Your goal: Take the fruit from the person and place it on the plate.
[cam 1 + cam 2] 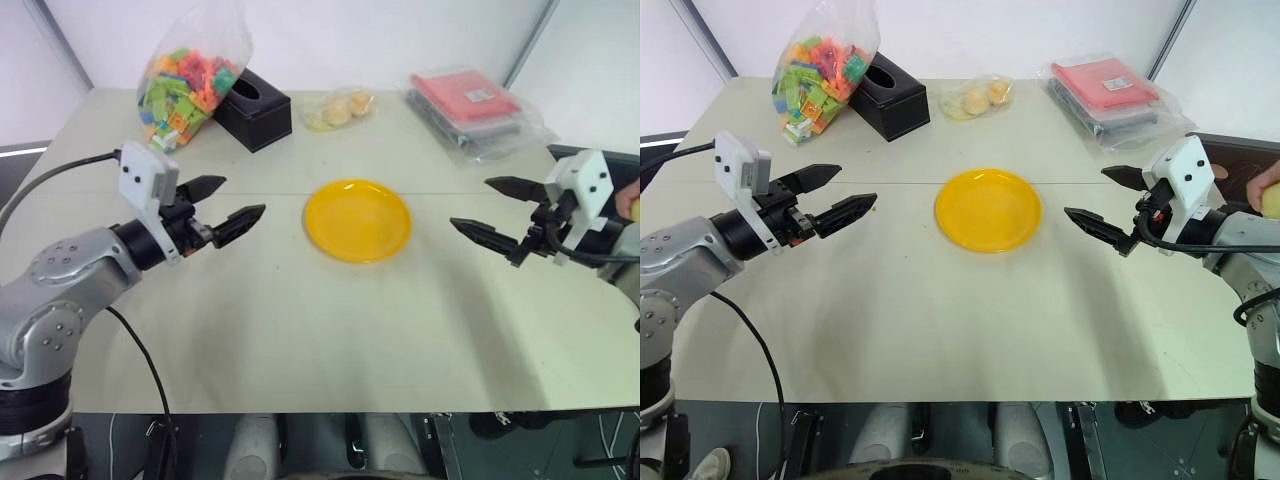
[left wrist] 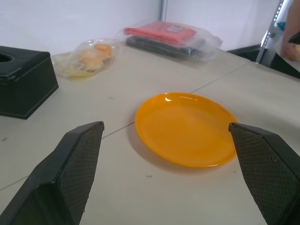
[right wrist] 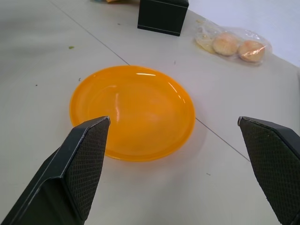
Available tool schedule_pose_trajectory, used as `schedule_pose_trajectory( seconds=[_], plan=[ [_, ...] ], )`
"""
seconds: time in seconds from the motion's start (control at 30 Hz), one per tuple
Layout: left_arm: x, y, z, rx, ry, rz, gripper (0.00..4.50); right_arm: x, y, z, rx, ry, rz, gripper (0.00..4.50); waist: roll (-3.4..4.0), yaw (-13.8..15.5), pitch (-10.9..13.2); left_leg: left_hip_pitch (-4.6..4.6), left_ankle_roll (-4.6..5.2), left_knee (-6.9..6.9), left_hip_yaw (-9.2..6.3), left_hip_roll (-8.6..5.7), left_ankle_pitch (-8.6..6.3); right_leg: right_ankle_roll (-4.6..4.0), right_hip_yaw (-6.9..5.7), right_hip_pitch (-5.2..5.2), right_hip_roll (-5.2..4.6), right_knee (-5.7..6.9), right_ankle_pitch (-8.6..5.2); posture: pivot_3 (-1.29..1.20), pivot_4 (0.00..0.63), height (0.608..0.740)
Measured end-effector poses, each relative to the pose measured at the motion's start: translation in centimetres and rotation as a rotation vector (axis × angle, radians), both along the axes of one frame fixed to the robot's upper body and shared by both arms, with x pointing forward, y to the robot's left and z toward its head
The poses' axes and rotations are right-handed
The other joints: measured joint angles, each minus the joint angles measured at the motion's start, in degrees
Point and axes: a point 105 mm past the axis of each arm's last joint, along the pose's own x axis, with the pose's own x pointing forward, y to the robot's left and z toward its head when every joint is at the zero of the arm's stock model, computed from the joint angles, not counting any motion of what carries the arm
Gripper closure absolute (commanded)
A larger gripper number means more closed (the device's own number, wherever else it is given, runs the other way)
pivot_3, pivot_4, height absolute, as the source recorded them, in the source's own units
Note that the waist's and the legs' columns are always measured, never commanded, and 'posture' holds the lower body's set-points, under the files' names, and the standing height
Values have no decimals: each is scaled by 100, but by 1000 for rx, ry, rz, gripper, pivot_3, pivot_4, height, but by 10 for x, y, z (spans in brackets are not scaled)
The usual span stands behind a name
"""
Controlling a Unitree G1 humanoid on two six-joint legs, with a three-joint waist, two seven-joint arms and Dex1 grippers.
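Observation:
The bright yellow plate [image 1: 358,220] lies bare in the middle of the table. My left gripper [image 1: 225,200] hovers to its left, open and holding nothing, pointing toward the plate. On the other side my right gripper [image 1: 1085,192] does the same, its fingers spread wide and nothing between them. At the far right edge, behind my right wrist, a person's hand [image 1: 1258,186] holds the pale yellow fruit [image 1: 1273,203], mostly cut off by the picture's edge. Both wrist views look across the plate [image 2: 187,129] [image 3: 133,110] between open fingers.
Along the table's far side stand a bag of coloured bricks [image 1: 185,85], a black tissue box [image 1: 252,108], a clear bag of small yellowish pieces [image 1: 338,108] and red and dark packs in plastic [image 1: 470,110]. The table's front edge [image 1: 330,408] is near.

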Motion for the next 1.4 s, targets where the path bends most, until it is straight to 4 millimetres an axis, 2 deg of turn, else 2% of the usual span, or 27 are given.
schedule_pose_trajectory(
  seconds=[0.5,0.6,0.7,0.77,0.93,1.07,1.23,1.4],
  plan=[
    [0,-5,-1,5,2,-18,33,2,3,1,46,-10,-2,0,0,-2,0,0,0,0,0,0,0,0,0,0,0,0,0,0,150,731],
    [2,-6,2,12,-16,-14,33,10,15,21,171,-36,7,0,1,-22,0,2,0,0,0,0,0,1,2,-1,1,2,0,0,150,731],
    [6,-8,3,-1,-29,-9,33,20,25,51,292,-56,-26,0,2,-19,0,2,0,0,-3,2,0,-1,1,-1,4,4,0,0,150,731],
    [10,-13,11,-98,-53,-26,33,30,27,66,420,-25,-62,0,0,13,-1,-2,-1,1,-3,0,0,0,0,0,0,4,0,0,150,731],
    [4,-25,26,-164,-114,-112,33,39,43,66,584,117,-41,0,-8,22,-3,-9,0,3,1,-2,0,1,0,-2,-3,-4,0,0,150,731],
    [2,-31,28,-170,-122,-154,33,47,52,84,655,124,-50,0,-6,-9,-3,-7,0,3,-1,0,0,1,-1,-3,0,2,1,0,150,731],
    [3,-32,32,-173,-140,-176,33,58,51,86,703,154,-89,0,-6,-10,-4,-9,1,3,2,0,0,1,0,-4,-1,-1,1,0,150,731],
    [6,-34,29,-169,-129,-170,33,62,60,91,708,156,-63,0,-6,-14,-4,-9,1,1,0,1,0,1,0,-6,1,0,1,0,150,731]
  ],
)
